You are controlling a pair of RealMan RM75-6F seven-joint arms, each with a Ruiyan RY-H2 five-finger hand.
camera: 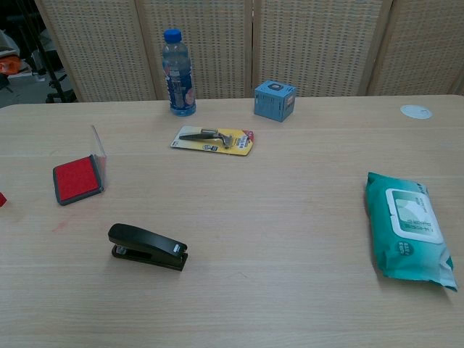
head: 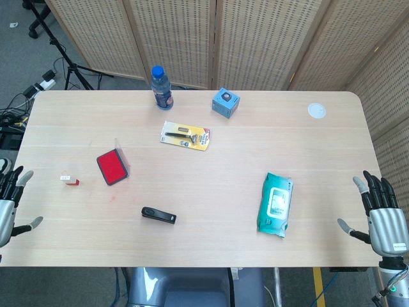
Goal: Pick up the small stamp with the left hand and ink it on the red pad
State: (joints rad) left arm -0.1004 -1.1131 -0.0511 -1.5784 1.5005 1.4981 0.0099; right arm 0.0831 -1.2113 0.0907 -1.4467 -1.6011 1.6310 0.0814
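The small stamp (head: 69,181), white on top with a red base, lies on the table near its left edge; only its red tip (camera: 2,199) shows at the chest view's left border. The red ink pad (head: 112,166) (camera: 75,180) lies open to the stamp's right, with its clear lid standing upright. My left hand (head: 9,201) hangs at the table's left edge, fingers spread, holding nothing, a short way left of the stamp. My right hand (head: 382,217) stands open at the right edge. Neither hand appears in the chest view.
A black stapler (head: 158,215) (camera: 148,247) lies near the front. A teal wipes pack (head: 275,204) (camera: 407,229) lies at the right. A razor card (head: 185,135), blue bottle (head: 162,87), blue box (head: 225,102) and white disc (head: 316,110) sit further back.
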